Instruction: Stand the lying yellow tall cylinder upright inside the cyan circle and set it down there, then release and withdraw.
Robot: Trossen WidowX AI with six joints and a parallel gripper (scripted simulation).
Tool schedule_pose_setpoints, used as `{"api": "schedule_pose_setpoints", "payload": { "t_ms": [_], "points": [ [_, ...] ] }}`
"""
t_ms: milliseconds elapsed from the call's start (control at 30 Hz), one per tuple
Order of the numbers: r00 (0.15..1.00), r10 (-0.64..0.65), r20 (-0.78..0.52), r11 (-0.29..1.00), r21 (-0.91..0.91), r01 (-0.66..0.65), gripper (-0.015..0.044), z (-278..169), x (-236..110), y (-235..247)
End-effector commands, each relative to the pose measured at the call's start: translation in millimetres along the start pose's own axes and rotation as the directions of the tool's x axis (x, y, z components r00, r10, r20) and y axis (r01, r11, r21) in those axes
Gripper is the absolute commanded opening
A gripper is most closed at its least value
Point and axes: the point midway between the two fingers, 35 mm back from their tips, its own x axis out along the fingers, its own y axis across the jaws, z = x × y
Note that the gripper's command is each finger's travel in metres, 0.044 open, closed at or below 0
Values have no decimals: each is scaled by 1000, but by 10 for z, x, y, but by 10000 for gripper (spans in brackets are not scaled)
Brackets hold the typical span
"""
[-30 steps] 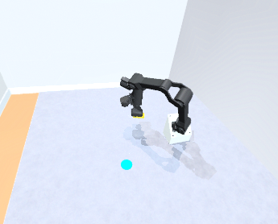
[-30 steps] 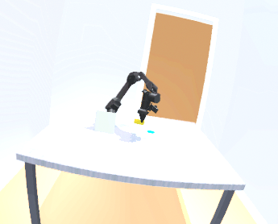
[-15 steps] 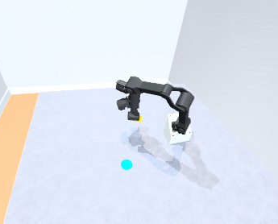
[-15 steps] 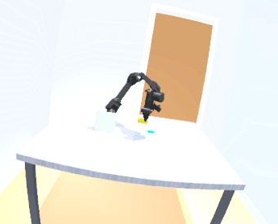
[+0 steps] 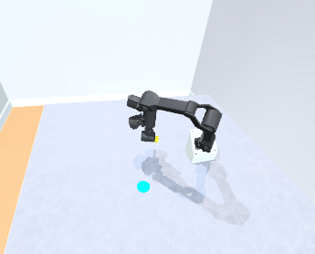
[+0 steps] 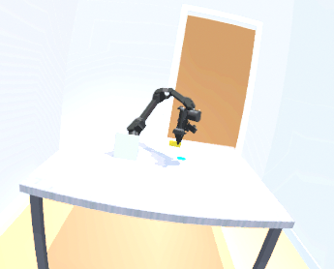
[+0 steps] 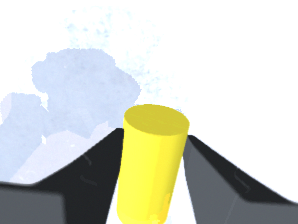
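The hand (image 7: 150, 200) squeezes the yellow cylinder (image 7: 152, 160) (smooth, round, with a flat end) and holds it up in the air over the tabletop (image 5: 79, 206), away from the cyan circle (image 5: 143, 186).

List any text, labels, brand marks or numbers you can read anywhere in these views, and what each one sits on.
None: no readable text in any view.
The yellow tall cylinder, shut in the black gripper, is plain.
The cyan circle, white base block, black arm and orange door panel carry no markings.
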Motion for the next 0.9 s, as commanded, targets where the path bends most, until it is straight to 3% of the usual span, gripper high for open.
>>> {"api": "schedule_pose_setpoints", "payload": {
  "t_ms": [0, 867],
  "points": [
    [1000, 3, 6, 1000, 8, -3, 105, 44, -28, 128],
    [1000, 21, 12, 998, 53, -21, 105, 141, -101, 826]
  ]
}}
